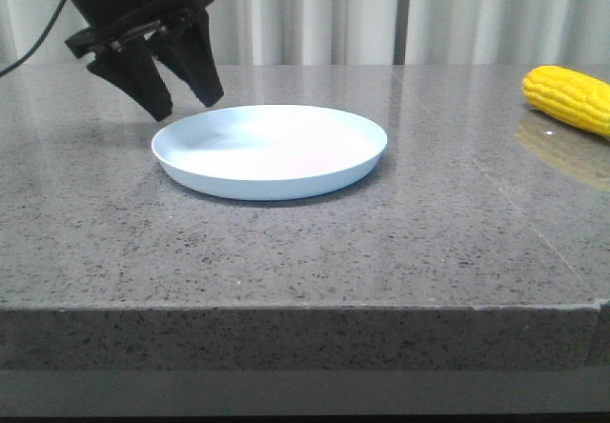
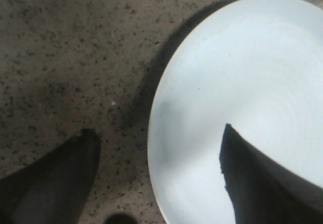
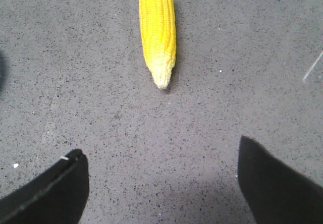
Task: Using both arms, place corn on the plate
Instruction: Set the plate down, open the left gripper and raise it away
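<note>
- Left end effector [image 1: 181,94] hung over the plate's far-left rim, fingers spread and holding nothing; in its wrist view one finger [image 2: 55,183] sat over the desk, the other over the plate.
- Plate [image 1: 271,180] lay flat mid-desk, nothing on it; looked light, rigid and likely to slide on the polished stone if nudged.
- Desk [image 1: 286,261] was grey speckled stone, glossy.
- Corn [image 1: 568,97] lay on its side far right, well apart from the plate, partly cut off by the frame edge.
- Right end effector [image 3: 161,183] was spread wide, empty, short of the corn's pale tip [image 3: 162,80].
- Corn probably firm, fairly light, apt to roll; best gripped across the thick middle, not the taper.
</note>
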Action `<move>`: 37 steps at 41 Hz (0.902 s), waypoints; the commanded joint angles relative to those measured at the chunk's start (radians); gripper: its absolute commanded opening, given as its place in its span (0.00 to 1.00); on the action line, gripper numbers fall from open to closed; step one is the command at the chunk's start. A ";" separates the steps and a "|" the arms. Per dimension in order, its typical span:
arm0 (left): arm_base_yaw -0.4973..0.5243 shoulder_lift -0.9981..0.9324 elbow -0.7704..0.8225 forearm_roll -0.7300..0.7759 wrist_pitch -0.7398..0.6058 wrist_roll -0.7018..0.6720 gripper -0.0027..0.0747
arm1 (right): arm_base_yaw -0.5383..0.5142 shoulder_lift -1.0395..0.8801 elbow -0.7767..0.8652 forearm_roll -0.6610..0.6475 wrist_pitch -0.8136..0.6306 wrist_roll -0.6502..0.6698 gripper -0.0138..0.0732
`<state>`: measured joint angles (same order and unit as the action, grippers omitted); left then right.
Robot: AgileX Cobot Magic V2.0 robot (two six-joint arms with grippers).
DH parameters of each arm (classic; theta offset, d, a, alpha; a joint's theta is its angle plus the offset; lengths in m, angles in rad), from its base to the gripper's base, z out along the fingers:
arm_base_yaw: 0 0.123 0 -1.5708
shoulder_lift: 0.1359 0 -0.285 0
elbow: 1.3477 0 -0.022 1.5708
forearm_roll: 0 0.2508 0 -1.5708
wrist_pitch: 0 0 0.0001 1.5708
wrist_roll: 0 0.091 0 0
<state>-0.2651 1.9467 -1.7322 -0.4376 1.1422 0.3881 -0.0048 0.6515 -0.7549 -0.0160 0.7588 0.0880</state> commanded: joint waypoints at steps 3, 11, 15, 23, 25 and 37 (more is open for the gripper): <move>-0.011 -0.081 -0.123 -0.013 0.069 -0.007 0.70 | -0.005 0.007 -0.023 -0.014 -0.067 -0.002 0.88; -0.120 -0.164 -0.177 0.226 0.087 -0.114 0.70 | -0.005 0.007 -0.023 -0.014 -0.067 -0.002 0.88; -0.201 -0.207 -0.177 0.438 0.113 -0.208 0.70 | -0.005 0.007 -0.023 -0.014 -0.067 -0.002 0.88; -0.311 -0.321 -0.136 0.492 0.069 -0.268 0.70 | -0.005 0.007 -0.023 -0.014 -0.067 -0.002 0.88; -0.329 -0.367 -0.105 0.492 0.040 -0.281 0.70 | -0.005 0.007 -0.023 -0.014 -0.067 -0.002 0.88; -0.360 -0.636 0.182 0.492 -0.120 -0.320 0.70 | -0.005 0.007 -0.023 -0.014 -0.067 -0.002 0.88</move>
<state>-0.6159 1.4140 -1.5997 0.0471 1.1132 0.0902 -0.0048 0.6515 -0.7549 -0.0160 0.7588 0.0880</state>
